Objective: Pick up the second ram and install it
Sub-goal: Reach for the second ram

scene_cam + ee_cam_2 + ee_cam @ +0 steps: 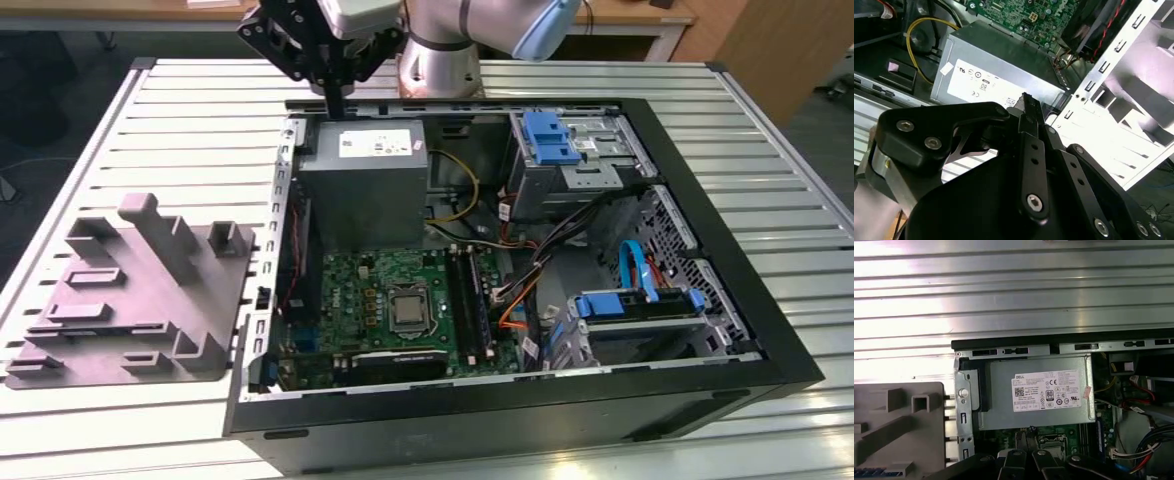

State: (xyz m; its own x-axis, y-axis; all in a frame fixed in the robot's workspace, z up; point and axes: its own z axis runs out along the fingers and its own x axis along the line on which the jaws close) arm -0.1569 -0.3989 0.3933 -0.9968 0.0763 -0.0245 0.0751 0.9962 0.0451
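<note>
My gripper (334,104) hangs above the back edge of the open computer case, over the grey power supply (360,165). Its fingers meet in one thin dark tip and nothing shows between them; in both wrist views the tip (1029,106) (1025,434) points at the power supply (1036,392). A bluish strip with dark chips (876,471) lies in the grey plastic tray (899,430), cut off at the picture's edge; it looks like the second ram. The tray (134,290) stands on the exterior view's left of the case, well away from the gripper.
The green motherboard (380,290) lies low in the case, with dark memory slots (467,290) beside it. Blue drive brackets (550,138) (641,305) and loose cables fill the case on the exterior view's right. The case's black wall (507,405) rises above the slatted metal table (174,120).
</note>
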